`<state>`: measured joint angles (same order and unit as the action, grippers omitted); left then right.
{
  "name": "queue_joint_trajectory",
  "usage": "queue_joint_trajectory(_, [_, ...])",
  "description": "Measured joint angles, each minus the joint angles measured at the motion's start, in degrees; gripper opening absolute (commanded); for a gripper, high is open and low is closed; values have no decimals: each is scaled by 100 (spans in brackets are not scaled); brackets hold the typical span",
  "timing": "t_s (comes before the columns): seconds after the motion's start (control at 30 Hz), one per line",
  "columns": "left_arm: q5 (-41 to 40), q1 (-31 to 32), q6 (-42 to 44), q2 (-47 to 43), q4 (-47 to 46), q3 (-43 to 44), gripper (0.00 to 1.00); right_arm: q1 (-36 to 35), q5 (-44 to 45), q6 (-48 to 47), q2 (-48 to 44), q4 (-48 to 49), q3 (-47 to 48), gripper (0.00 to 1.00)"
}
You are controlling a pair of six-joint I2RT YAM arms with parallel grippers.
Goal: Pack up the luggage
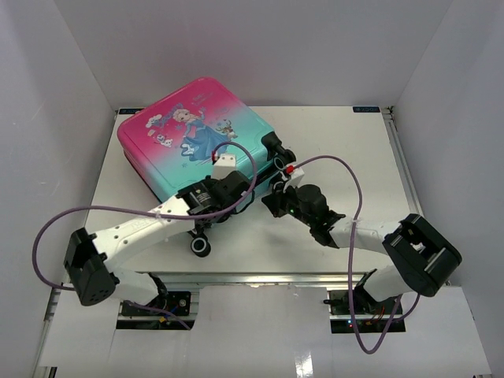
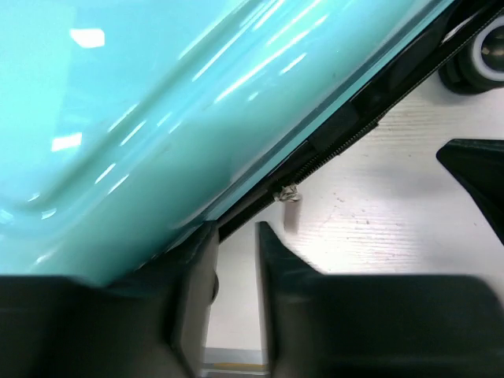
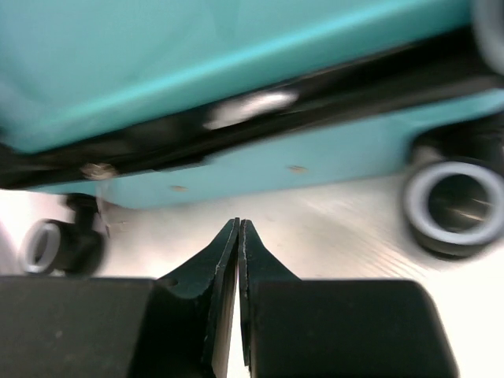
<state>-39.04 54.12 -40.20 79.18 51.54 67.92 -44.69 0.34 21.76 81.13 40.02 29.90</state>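
Left gripper (image 2: 236, 236) jaws narrow, small gap with bare table showing through, nothing between them. Tips sit low at the near side of the luggage (image 1: 185, 134), a small hard-shell child's suitcase, pink-to-teal with a cartoon princess print, black trim. Left finger looks pressed against or right under the teal shell edge; can't tell which. Small silver metal zipper pull (image 2: 290, 197) hangs from the black zipper band (image 2: 346, 134) just beyond the fingertips, apart from them.

Right gripper (image 3: 239, 224) fingers pressed together, empty, tips pointing at the suitcase's side near the table surface, between two black-and-grey caster wheels (image 3: 453, 205), not touching the shell.

Suitcase lies flat, lid down, printed face up, on the far-left part of the white table (image 1: 346, 157), turned at an angle, wheeled end toward the right arm.

Step, as judged: lid is closed, so this looks like the zipping stage, left gripper lining up on the pull. Can't tell how much of the zip is already run. Next move calls for the tips to advance a little and slightly right so the pull tab sits in the gap, then a pinch; tab is tiny and dangling, easy to knock aside. Right gripper probably needs to brace the case so it doesn't slide.

Pose: left arm (image 1: 142, 224) stretched forward and right from its base, wrist low and angled downward at the case's near edge. Right arm (image 1: 370, 232) folded leftward, elbow out right, wrist low at the near-right corner. Both wrists near each other.
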Motion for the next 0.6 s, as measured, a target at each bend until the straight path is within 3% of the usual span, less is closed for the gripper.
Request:
queue_joint_trajectory(0.13, [142,-99,390,-790,-228,-94,68,5,369,-133,345,-101,145,8])
queue_joint_trajectory(0.3, [315,-130,802,-1207,-351,70,69,-12,369,-283,491,-132,314,9])
queue_joint_trajectory(0.4, [264,-154,808,-1067,-278,246,68,-79,344,-381,484,-128,368,16])
queue_joint_trajectory(0.6, [-611,-153,-62,-949,1072,933,68,-217,291,-482,308,-132,370,31])
